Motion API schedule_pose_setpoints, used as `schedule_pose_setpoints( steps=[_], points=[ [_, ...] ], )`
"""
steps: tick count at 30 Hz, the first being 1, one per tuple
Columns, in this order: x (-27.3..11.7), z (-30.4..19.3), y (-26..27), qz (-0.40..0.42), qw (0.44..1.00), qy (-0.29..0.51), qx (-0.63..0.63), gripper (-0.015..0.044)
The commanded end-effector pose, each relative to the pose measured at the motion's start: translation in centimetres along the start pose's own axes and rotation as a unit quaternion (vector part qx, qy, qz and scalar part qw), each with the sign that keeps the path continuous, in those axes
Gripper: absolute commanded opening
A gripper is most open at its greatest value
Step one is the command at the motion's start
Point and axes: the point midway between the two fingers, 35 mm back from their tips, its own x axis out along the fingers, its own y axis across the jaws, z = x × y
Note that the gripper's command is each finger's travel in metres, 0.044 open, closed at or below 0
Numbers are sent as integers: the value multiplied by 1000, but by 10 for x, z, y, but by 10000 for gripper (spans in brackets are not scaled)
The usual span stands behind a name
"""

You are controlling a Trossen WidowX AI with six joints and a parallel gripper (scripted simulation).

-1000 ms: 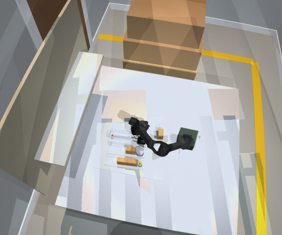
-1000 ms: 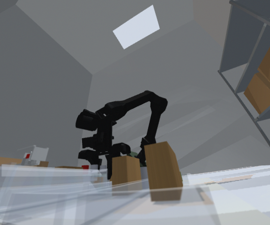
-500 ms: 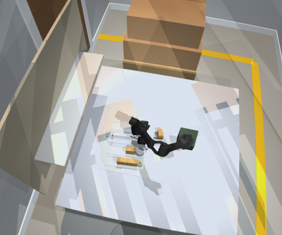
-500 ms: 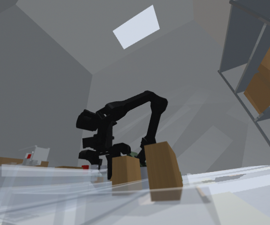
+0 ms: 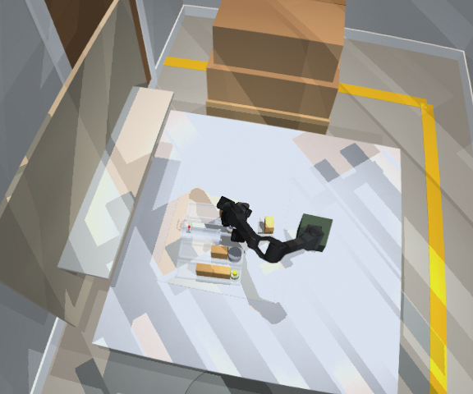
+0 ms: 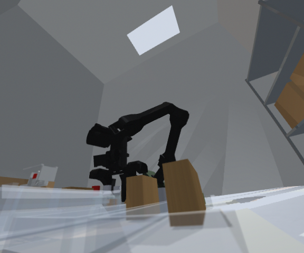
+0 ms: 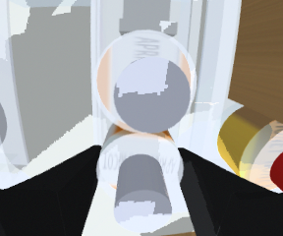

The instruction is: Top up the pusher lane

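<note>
Item: one black parallel-jaw gripper (image 5: 231,229) (image 6: 117,190) (image 7: 140,153), fingers part-way open and closed upon a loose pale-labelled jar with a grey lid (image 7: 142,189), one finger to each side, presumably to keep it upright on entry. Location of the loose jar: at the front of the clear plastic sprung lane (image 7: 98,64), directly before a matching round jar with a grey lid (image 7: 151,98) — touching or nearly so; the wrist view does not settle which. The order suggests the new jar is to serve as the pusher, driving the old one back against the spring; the grip should therefore stay on until the new jar stands behind the front stop. Whether it has reached the lane floor cannot be told. Adjacent: a yellow jar with a red lid (image 7: 245,143), outside the grip, a possible snag for the finger nearest it. Support: a broad pale tabletop (image 5: 334,296) (image 6: 269,193), streaked with light and shadow, bearing the arm's dark green square base (image 5: 306,220) and a small tan block (image 5: 269,224). Room: grey walls, large stacked brown cartons (image 5: 275,55), yellow floor tape (image 5: 433,212), a grey metal shelf unit (image 6: 282,65) — and one bright four-sided skylight (image 6: 154,29) overhead.
</note>
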Motion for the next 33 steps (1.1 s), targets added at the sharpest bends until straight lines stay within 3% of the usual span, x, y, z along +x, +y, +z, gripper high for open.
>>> schedule_pose_setpoints(
  steps=[1,32,33],
  points=[
    [0,2,1,4,1000,-5,-5,0],
    [0,-4,0,3,1000,-4,-5,0],
    [0,-3,0,3,1000,-4,-5,26]
  ],
)
